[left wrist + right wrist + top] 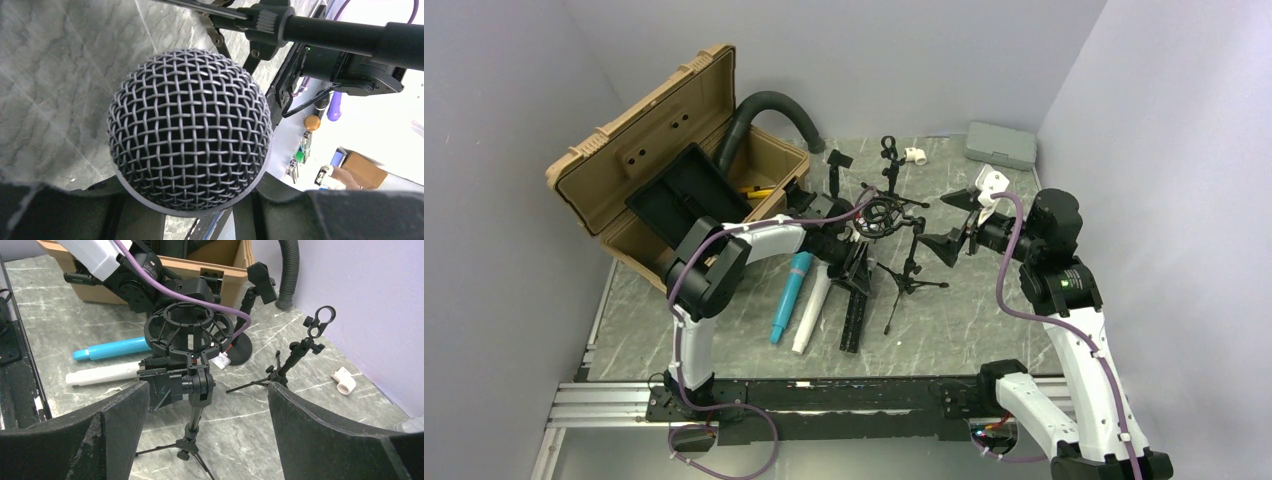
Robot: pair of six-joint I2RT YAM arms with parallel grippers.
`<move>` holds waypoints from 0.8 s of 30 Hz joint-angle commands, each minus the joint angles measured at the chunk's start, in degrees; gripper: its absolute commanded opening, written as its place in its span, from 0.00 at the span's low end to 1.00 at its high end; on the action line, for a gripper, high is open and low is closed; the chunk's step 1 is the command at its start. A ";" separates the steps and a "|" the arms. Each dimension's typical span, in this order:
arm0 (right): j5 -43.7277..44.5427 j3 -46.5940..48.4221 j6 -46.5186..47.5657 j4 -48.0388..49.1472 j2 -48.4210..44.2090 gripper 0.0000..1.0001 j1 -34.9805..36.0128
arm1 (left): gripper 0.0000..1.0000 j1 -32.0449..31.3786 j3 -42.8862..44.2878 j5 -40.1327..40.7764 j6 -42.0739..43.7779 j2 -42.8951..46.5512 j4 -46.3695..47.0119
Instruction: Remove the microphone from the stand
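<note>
left gripper (846, 252) grasping microphone (190, 130) beside stand (196, 390); right gripper (951, 222) released; blue tube (791, 295) nearby

Enclosure: three plain pale lilac-grey walls: left wall (494, 120), back wall (854, 50), right wall (1184, 120). Table top (984, 330) is grey marble-pattern with white veining, matte. Aluminium extrusion rail (594, 405) runs along the near edge. Light even and diffuse, shadows soft. Past the table edge, left wrist view: bright room, brown cardboard box (367, 170).
</note>
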State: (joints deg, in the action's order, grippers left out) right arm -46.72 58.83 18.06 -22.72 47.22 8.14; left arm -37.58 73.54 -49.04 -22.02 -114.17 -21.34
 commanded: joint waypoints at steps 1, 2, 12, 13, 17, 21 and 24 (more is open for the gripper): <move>0.24 -0.19 0.74 0.92 -0.84 0.89 -0.24 | 0.36 -0.33 1.70 0.71 -0.34 -1.71 -2.24; 0.23 -0.13 0.70 0.92 -0.75 0.89 -0.23 | 0.40 -0.44 1.92 1.23 -0.31 -1.98 -2.74; 0.89 -0.19 1.09 0.54 -0.76 0.89 -0.24 | 0.59 -0.89 3.49 7.24 0.97 -3.64 -6.54; 0.98 -0.09 1.11 0.34 -0.66 0.89 -0.25 | 0.60 -0.95 3.55 7.36 1.06 -3.65 -6.74; 1.14 -0.31 1.13 0.42 -0.64 0.89 -0.23 | 0.62 -1.02 4.10 7.61 1.27 -4.10 -7.29; 2.20 -0.14 1.41 0.13 -0.52 0.89 -0.23 | 0.62 -1.09 3.94 7.91 1.73 -3.04 -7.27; 3.14 -0.73 1.81 0.31 -0.57 0.89 -0.23 | 0.63 -1.04 4.43 7.22 2.58 -1.48 -7.46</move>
State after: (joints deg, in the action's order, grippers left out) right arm -45.36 58.41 18.68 -23.11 47.13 8.05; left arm -37.98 76.23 -42.15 -21.34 -117.01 -27.24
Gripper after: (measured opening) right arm 0.893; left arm 0.624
